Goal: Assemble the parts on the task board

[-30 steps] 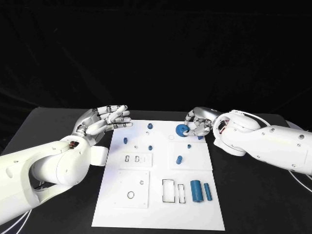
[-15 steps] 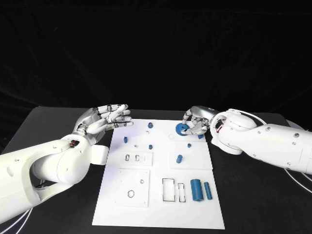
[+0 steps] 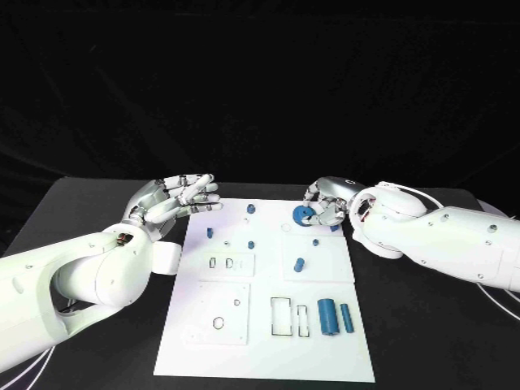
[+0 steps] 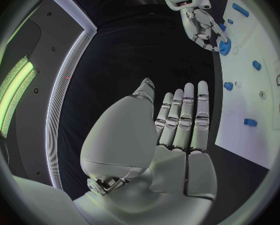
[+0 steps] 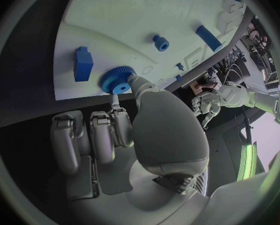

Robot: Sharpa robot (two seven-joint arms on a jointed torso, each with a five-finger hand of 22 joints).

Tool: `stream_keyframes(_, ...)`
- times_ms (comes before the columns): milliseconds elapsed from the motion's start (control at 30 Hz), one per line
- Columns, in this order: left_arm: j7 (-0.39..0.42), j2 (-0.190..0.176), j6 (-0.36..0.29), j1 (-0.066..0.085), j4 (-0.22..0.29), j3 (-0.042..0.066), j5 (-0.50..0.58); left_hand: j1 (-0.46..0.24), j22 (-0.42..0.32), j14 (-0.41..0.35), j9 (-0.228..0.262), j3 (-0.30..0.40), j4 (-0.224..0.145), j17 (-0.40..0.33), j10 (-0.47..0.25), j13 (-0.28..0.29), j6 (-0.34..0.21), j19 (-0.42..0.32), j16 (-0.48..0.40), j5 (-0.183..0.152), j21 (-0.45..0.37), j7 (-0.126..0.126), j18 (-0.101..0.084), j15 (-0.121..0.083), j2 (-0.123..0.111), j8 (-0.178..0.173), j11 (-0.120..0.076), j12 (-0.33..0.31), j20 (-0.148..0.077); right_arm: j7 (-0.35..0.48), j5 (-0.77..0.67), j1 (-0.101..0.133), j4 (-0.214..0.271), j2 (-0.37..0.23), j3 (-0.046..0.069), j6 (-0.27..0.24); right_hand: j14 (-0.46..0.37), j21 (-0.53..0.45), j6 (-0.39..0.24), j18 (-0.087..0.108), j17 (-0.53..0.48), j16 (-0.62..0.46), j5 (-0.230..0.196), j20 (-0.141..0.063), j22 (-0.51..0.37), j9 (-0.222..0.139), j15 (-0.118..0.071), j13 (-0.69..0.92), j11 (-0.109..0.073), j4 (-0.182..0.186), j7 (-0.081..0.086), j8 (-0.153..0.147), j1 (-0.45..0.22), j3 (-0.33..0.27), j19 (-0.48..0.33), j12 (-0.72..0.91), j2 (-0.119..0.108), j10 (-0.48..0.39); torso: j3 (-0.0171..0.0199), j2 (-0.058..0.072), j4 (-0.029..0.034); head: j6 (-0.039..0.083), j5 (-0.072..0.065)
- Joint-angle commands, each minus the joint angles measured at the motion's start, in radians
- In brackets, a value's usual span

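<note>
Head view shows the right hand pinching a round blue toothed gear above the white task board's far edge; lower it squarely. The left hand waits empty, fingers apart.

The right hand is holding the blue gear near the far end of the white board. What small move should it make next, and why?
Probably lower the blue gear gently toward the white board. The right hand holds the gear at the board's far end, and in the right wrist view it looks close to the surface. Whether a peg lies under it cannot be seen. The left hand hovers with nothing in it beside the board.
</note>
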Motion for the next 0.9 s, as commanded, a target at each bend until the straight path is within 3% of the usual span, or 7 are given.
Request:
stream_keyframes(33, 0.003, 0.001, 0.021, 0.002, 0.002, 0.001, 0.002, 0.004, -0.001, -0.009, -0.001, 0.002, -0.001, 0.001, 0.003, 0.0, -0.007, 0.0, -0.004, -0.002, -0.003, 0.029, 0.014, 0.0, 0.003, -0.004, 0.004, -0.006, 0.004, -0.015, -0.077, -0.004, -0.002, 0.001, -0.002, 0.027, 0.093, 0.004, 0.015, -0.011, 0.21, 0.007, 0.007, 0.009, 0.263, 0.001, 0.008, 0.123, -0.001, -0.003, 0.0, 0.006, 0.019, 0.013, 0.105, 0.009, 0.0, 0.01, 0.0001, 0.0, 0.0006, -0.002, -0.001)
stream_keyframes(67, 0.003, 0.001, 0.021, 0.002, 0.002, 0.001, 0.002, 0.004, -0.001, -0.009, -0.001, 0.002, -0.001, 0.001, 0.003, 0.0, -0.007, 0.0, -0.004, -0.002, -0.003, 0.029, 0.014, 0.0, 0.003, -0.004, 0.004, -0.006, 0.004, -0.016, -0.083, -0.004, -0.003, 0.002, -0.002, 0.027, 0.093, 0.004, 0.019, -0.011, 0.209, 0.007, 0.007, 0.008, 0.263, 0.0, 0.007, 0.125, -0.002, -0.006, -0.001, 0.007, 0.026, 0.019, 0.105, 0.01, 0.003, 0.011, 0.0005, 0.0, 0.0005, -0.002, -0.001)
stream_keyframes(133, 0.003, 0.001, 0.021, 0.002, 0.002, 0.001, 0.002, 0.004, -0.001, -0.009, -0.001, 0.002, -0.001, 0.001, 0.003, 0.0, -0.007, 0.0, -0.004, -0.002, -0.003, 0.029, 0.014, 0.0, 0.003, -0.004, 0.004, -0.006, 0.004, -0.015, -0.095, -0.006, -0.002, 0.003, -0.002, 0.022, 0.093, 0.004, 0.035, -0.011, 0.21, 0.007, -0.046, 0.006, 0.263, -0.002, 0.004, 0.132, -0.005, -0.016, -0.005, 0.01, 0.052, 0.049, 0.105, 0.016, 0.013, 0.017, 0.0004, 0.0, 0.0002, -0.003, 0.0)
stream_keyframes(167, 0.002, 0.001, 0.021, 0.002, 0.002, 0.001, 0.002, 0.004, -0.001, -0.009, -0.001, 0.002, -0.001, 0.001, 0.003, 0.0, -0.007, 0.0, -0.004, -0.002, -0.004, 0.029, 0.014, 0.0, 0.003, -0.004, 0.004, -0.006, 0.004, -0.014, -0.098, -0.007, -0.001, 0.003, -0.002, 0.019, 0.093, 0.004, 0.043, -0.011, 0.211, 0.007, -0.047, 0.005, 0.263, -0.003, 0.002, 0.134, -0.007, -0.018, -0.007, 0.011, 0.058, 0.062, 0.105, 0.019, 0.016, 0.019, 0.0005, 0.0, 0.0002, -0.003, 0.0)
stream_keyframes(367, 0.002, 0.001, 0.021, 0.002, 0.001, 0.001, 0.002, 0.004, -0.002, -0.009, -0.001, 0.002, -0.001, 0.002, 0.003, 0.0, -0.007, 0.0, -0.004, -0.002, -0.004, 0.029, 0.014, 0.0, 0.003, -0.004, 0.004, -0.007, 0.004, -0.005, -0.109, -0.009, 0.009, 0.003, -0.003, -0.021, 0.093, 0.004, 0.111, -0.011, 0.212, 0.008, -0.037, -0.007, 0.263, -0.01, -0.012, 0.162, -0.025, -0.016, -0.027, 0.017, 0.054, 0.119, 0.105, 0.044, 0.019, 0.045, 0.0005, 0.0, 0.001, -0.004, -0.001)
stream_keyframes(633, 0.001, 0.001, 0.021, 0.002, 0.001, 0.001, 0.002, 0.004, -0.002, -0.009, -0.001, 0.002, -0.001, 0.002, 0.003, 0.0, -0.007, 0.0, -0.004, -0.002, -0.004, 0.029, 0.014, 0.0, 0.003, -0.004, 0.004, -0.007, 0.004, -0.002, -0.115, -0.011, 0.031, 0.0, -0.003, -0.086, 0.094, 0.004, 0.139, -0.011, 0.215, 0.009, -0.037, -0.015, 0.263, -0.012, -0.02, 0.173, -0.033, -0.011, -0.037, 0.016, 0.034, 0.141, 0.105, 0.053, 0.012, 0.056, 0.0004, -0.001, 0.0005, -0.002, 0.001)
stream_keyframes(900, 0.001, 0.001, 0.022, 0.002, -0.001, 0.001, 0.002, 0.004, -0.002, -0.009, -0.001, 0.002, -0.001, 0.002, 0.003, 0.0, -0.007, 0.0, -0.004, -0.002, -0.004, 0.029, 0.014, 0.0, 0.003, -0.004, 0.004, -0.007, 0.004, -0.019, -0.187, -0.01, 0.105, -0.013, 0.0, -0.187, 0.094, 0.004, 0.152, -0.011, 0.217, 0.009, -0.02, -0.021, 0.263, -0.015, -0.025, 0.185, -0.039, -0.01, -0.043, 0.011, 0.021, 0.158, 0.105, 0.064, 0.006, 0.067, 0.0, -0.001, 0.0, 0.004, 0.003)
